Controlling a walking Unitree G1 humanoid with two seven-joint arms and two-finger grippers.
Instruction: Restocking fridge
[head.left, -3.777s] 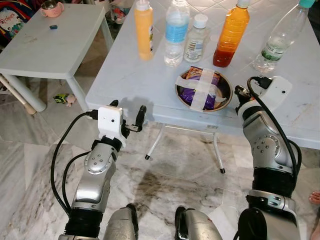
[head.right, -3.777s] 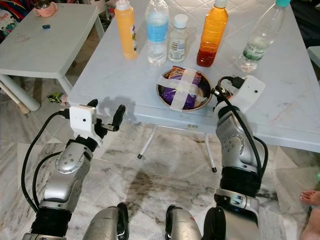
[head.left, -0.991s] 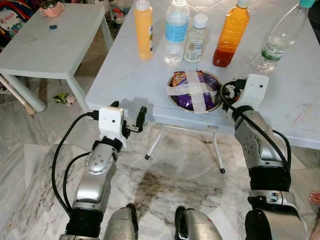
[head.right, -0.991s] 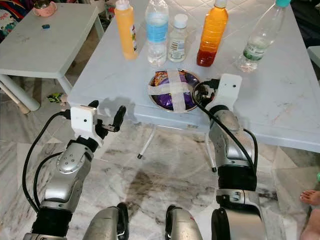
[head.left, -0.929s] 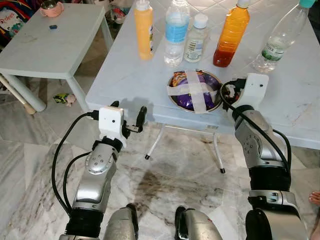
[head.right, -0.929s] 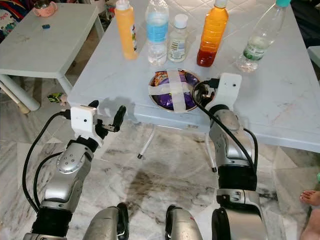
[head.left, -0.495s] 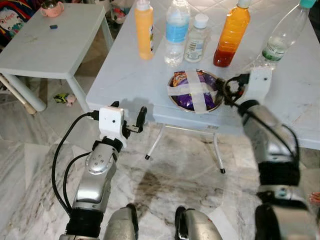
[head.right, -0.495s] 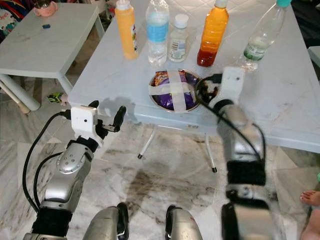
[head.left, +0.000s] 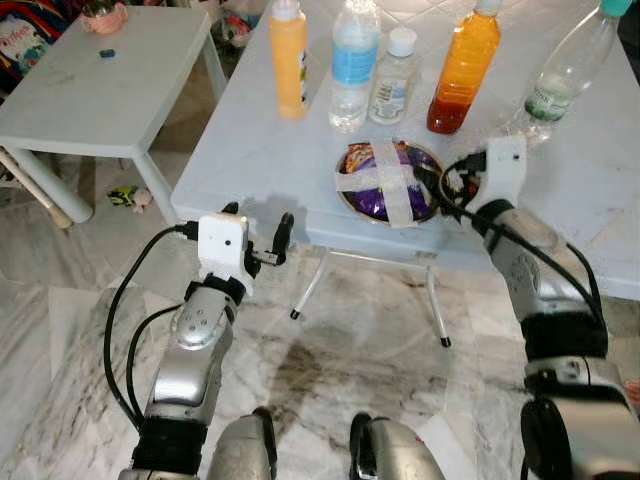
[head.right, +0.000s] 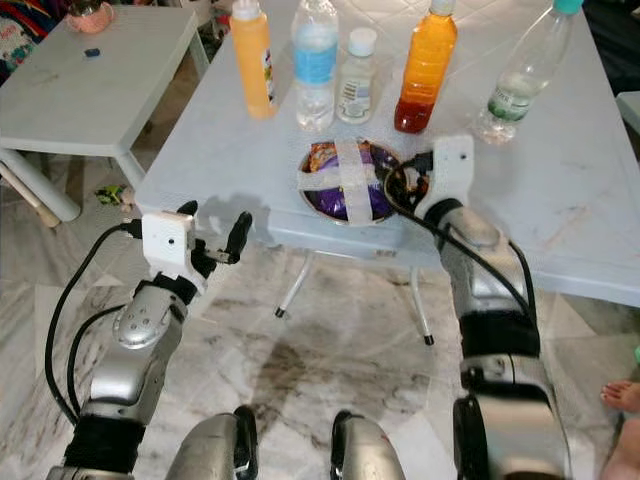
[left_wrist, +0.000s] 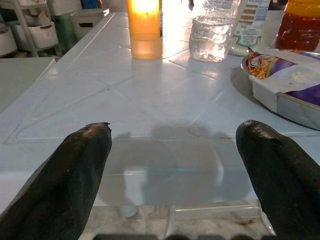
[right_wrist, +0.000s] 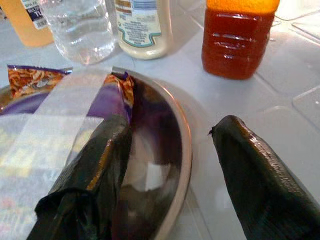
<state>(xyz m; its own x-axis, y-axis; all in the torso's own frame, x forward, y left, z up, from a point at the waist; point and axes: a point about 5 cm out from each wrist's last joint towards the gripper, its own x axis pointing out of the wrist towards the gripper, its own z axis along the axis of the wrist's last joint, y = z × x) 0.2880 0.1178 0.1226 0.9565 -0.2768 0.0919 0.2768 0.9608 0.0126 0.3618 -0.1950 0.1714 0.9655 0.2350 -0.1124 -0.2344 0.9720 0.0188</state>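
Note:
A steel bowl (head.left: 347, 196) with a purple snack packet (head.left: 375, 193) taped down by a white cross sits near the front edge of the pale tiled table (head.left: 250, 150). Behind it stand a yellow bottle (head.left: 288, 60), a blue-label water bottle (head.left: 353, 65), a small white-capped bottle (head.left: 391, 78), an orange bottle (head.left: 463, 70) and a clear teal-capped bottle (head.left: 558, 78). My right gripper (right_wrist: 172, 122) is open astride the bowl's right rim (right_wrist: 184, 145), one finger inside, one outside. My left gripper (left_wrist: 175, 127) is open, level with the table's front edge, holding nothing.
A low white table (head.left: 100, 90) stands at the left with a pink cup (head.left: 103, 15) and a small blue object (head.left: 107, 53). A toy (head.left: 125, 197) lies on the marble floor. Folding table legs (head.left: 310, 285) show underneath. A person's foot (head.right: 625, 395) is at the right.
The bowl lies further left than 3.8 s ago. My right gripper has followed it and shifted left onto its right rim. The left arm has stayed put.

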